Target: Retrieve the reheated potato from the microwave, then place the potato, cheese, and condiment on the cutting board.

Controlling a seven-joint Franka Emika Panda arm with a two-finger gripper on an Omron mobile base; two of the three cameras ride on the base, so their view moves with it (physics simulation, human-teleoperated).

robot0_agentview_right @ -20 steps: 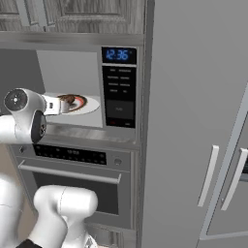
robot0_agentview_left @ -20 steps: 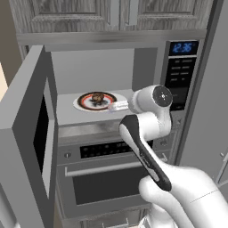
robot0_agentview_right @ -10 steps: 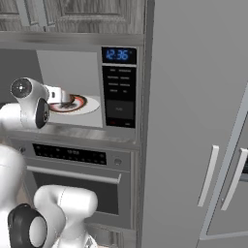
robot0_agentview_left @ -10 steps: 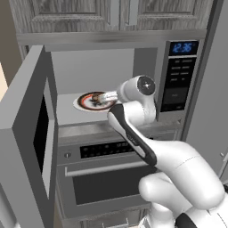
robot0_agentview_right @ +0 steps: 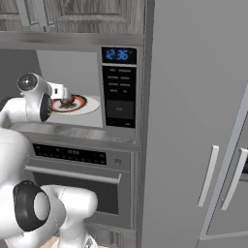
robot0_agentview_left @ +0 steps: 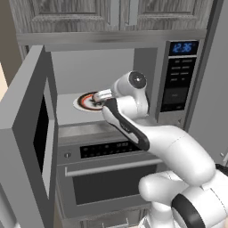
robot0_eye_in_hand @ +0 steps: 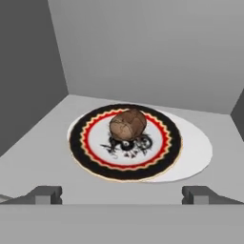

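I reach into the open microwave (robot0_agentview_left: 133, 75). My jaws stand wide and empty. The potato (robot0_eye_in_hand: 127, 125) sits on a patterned plate (robot0_eye_in_hand: 90, 147) straight ahead of my fingertips (robot0_eye_in_hand: 45, 194), centred between them, roundish, not yet touched.

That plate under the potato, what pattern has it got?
The plate has a black rim and a red zigzag ring around white, clearest in the hand view.

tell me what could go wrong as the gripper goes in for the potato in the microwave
1. The potato is a rounded lump lying loose on the patterned plate; the open gripper could nudge it so it rolls instead of seating between the fingers.
2. Coming in low, the fingertips may catch the plate rim and drag it.
3. The microwave cavity leaves the wrist little room.
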